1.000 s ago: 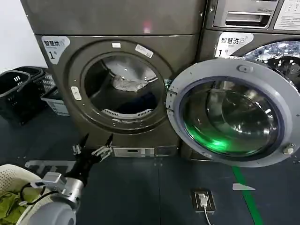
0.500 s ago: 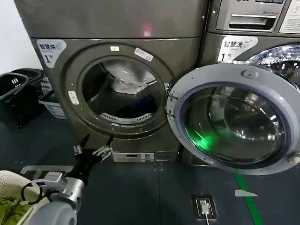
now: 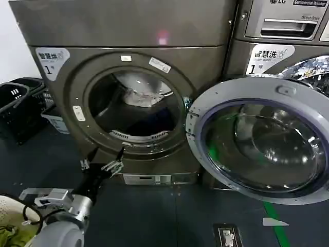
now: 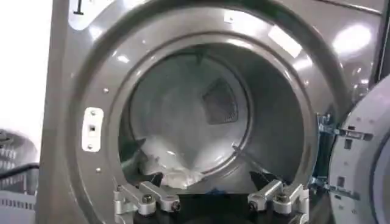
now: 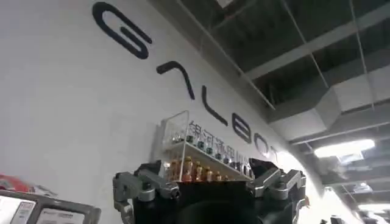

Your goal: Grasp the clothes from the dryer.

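The dryer (image 3: 128, 31) had a brushed grey-brown metallic front with a dull sheen, and its drum (image 4: 183, 109) looked like smooth bare metal. The clothes (image 3: 141, 96) were soft, crumpled matt cloth. The open door (image 3: 262, 139) showed a matt grey plastic ring around glossy glass.

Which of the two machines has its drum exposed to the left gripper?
The dryer labelled "1", its porthole uncovered with the clothes inside; the LG machine beside it sits behind the swung-open door.
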Robot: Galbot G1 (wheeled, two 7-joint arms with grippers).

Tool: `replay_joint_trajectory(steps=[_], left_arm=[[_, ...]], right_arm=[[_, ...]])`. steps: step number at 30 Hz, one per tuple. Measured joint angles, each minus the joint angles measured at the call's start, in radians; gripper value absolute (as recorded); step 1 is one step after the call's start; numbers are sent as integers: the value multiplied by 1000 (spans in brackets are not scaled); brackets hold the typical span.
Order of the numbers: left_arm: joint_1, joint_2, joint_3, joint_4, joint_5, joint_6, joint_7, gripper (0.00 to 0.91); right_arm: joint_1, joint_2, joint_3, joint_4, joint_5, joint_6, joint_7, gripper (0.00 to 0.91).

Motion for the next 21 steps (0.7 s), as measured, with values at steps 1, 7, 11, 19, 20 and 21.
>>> replay_joint_trajectory(steps=[1, 7, 11, 19, 20, 21], left_arm=[[0, 0, 0, 0, 0, 0, 0, 907], [-2, 1, 1, 5, 0, -2, 0, 907], [-10, 2, 3, 13, -1, -3, 1, 907], [-66, 21, 20, 64, -9, -15, 2, 907], [-81, 26, 23, 78, -10, -17, 2, 907], [-97, 30, 26, 91, -13, -20, 1, 907]], right_arm=[[0, 0, 0, 0, 0, 0, 0, 907], [-6, 3, 4, 5, 1, 2, 2, 907], [-14, 5, 14, 6, 1, 0, 11, 907], [-49, 3, 63, 4, 0, -22, 35, 907], [-54, 3, 70, 4, 0, -24, 37, 907], [-60, 3, 78, 4, -1, -26, 39, 907]])
